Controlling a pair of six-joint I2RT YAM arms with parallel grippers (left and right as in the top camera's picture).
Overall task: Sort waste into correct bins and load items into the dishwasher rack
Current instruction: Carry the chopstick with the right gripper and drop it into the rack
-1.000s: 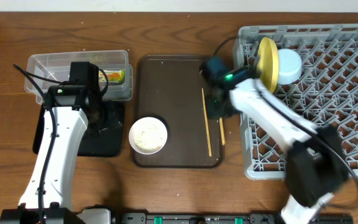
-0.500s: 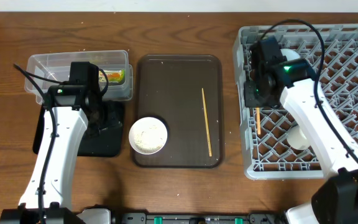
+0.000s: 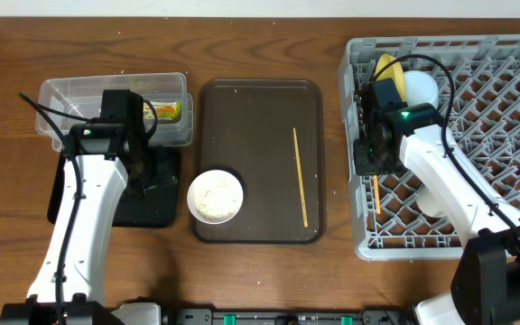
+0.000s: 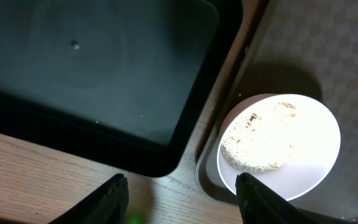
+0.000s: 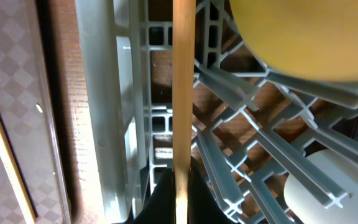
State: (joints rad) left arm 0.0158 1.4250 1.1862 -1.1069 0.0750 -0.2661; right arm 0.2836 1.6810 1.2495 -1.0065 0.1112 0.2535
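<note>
On wooden table (image 3: 260,50): grey rack (image 3: 504,135), brown tray (image 3: 251,135).

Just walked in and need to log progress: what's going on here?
The right tool is shut on a chopstick, holding it over the left side of the dishwasher rack. The second chopstick and the white bowl of rice lie on the brown tray. The left tool hangs open over an edge of the black tray.

Left arm (image 3: 79,217) comes up from the near edge, wrist folded over. Left hand (image 4: 182,190) points straight down, fingers (image 4: 114,198) partly open, nothing between them. Right arm (image 3: 459,194) reaches in from the near-right corner, angled up-left. Right hand (image 5: 180,194) points down, fingers pinched tight on a chopstick (image 5: 183,93).
</note>
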